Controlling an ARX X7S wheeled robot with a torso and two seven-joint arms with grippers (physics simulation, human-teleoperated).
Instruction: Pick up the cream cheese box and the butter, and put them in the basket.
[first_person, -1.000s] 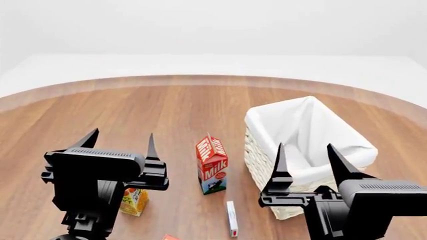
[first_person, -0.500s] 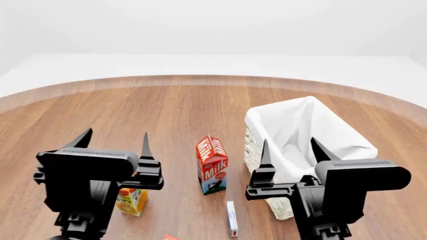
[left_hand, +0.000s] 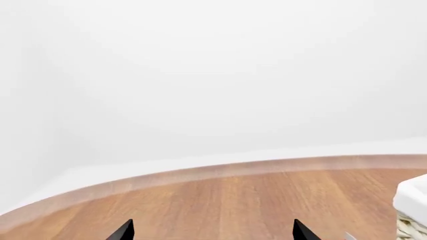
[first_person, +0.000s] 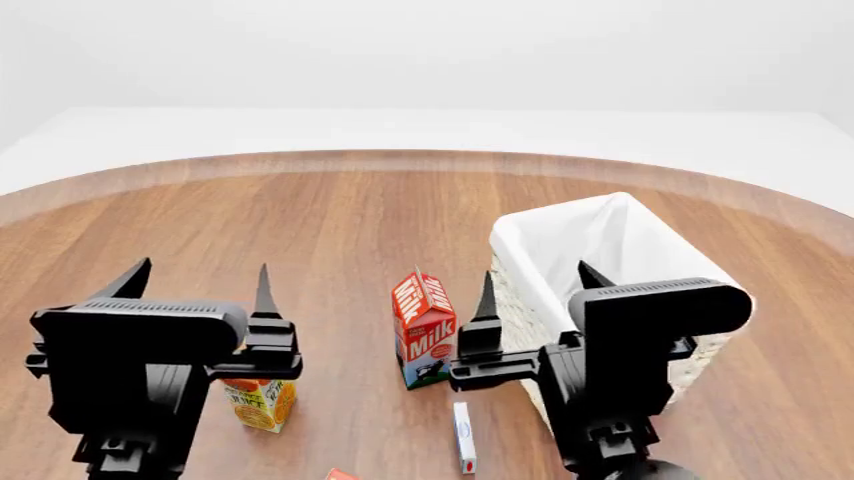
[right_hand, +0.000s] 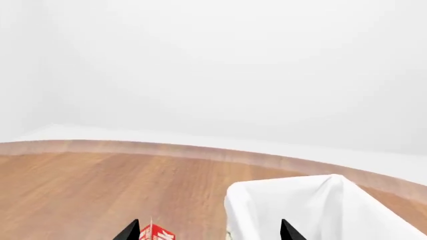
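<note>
The cream cheese box (first_person: 463, 437) is a slim white box lying flat on the wooden table in the head view, just in front of the milk carton. Only a red-orange corner of the butter (first_person: 340, 474) shows at that view's bottom edge. The white lined basket (first_person: 534, 235) stands at the right and also shows in the right wrist view (right_hand: 320, 205). My right gripper (first_person: 537, 280) hovers open in front of the basket, above and behind the cream cheese box. My left gripper (first_person: 198, 275) hovers open at the left, empty. In both wrist views the fingertips (left_hand: 127, 229) (right_hand: 287, 230) stand wide apart.
A red-and-white milk carton (first_person: 424, 330) stands upright between the grippers; its top shows between the right fingertips (right_hand: 157, 233). An orange juice carton (first_person: 263, 402) stands under the left gripper. The round table's far edge (first_person: 427, 158) curves behind, with white floor beyond.
My right gripper has swung left, from beside the basket to in front of it near the milk carton. The left gripper has drifted left and slightly down. No object has moved.
</note>
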